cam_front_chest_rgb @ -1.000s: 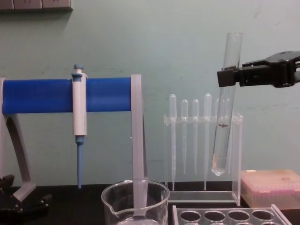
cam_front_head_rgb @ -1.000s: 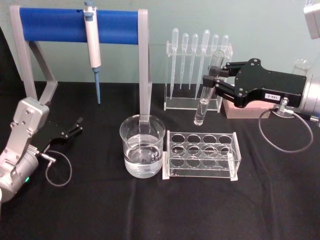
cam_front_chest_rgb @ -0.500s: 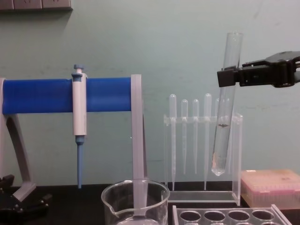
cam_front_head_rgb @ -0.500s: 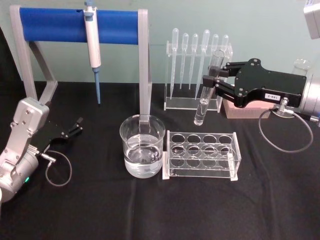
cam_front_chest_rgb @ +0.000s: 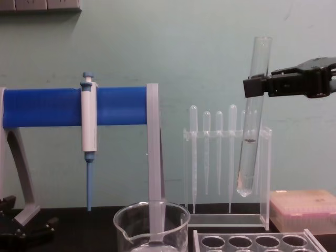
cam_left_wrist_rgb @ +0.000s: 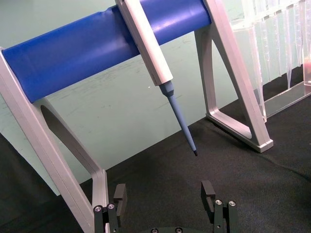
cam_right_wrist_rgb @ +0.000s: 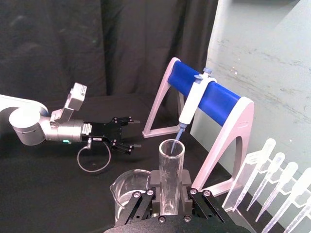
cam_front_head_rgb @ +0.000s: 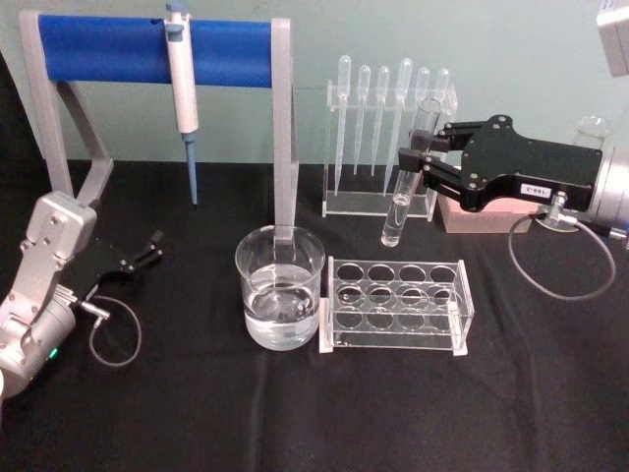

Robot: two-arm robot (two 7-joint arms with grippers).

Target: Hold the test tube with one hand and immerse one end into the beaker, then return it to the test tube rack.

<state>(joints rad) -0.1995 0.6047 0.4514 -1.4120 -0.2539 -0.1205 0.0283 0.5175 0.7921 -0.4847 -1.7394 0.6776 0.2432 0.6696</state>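
A black table [cam_front_head_rgb: 550, 413] holds a laboratory set-up. At the far left stands a large stand with a blue bar [cam_front_head_rgb: 118, 49], a pipettor [cam_front_head_rgb: 182, 84] hanging from it.

From the right, the right gripper [cam_front_head_rgb: 413, 157] reaches in, its two black jaws pinching the test tube [cam_front_head_rgb: 397, 214] partway down its upper half. The tube hangs in the air, tilted a little, closed end down. It is farther back than the clear test tube rack [cam_front_head_rgb: 393, 324] and in front of a stand of plastic droppers [cam_front_head_rgb: 388, 108]. The beaker [cam_front_head_rgb: 280, 270], part full of clear liquid, sits just left of the rack.

The tube seems ready to be carried to the beaker. To do it well, it should travel left and nearer at a greater height, stop over the beaker's middle, then sink slowly so glass does not knock glass.

The left gripper [cam_front_head_rgb: 147, 251] rests idle at the near left.

The chest view shows the height: the tube [cam_front_chest_rgb: 248, 157] hangs with its closed end about level with the beaker's rim and has a little liquid inside. The head view shows instead how the things lie on the table. The left wrist view shows the left gripper [cam_left_wrist_rgb: 164, 194] with fingers spread, holding nothing.
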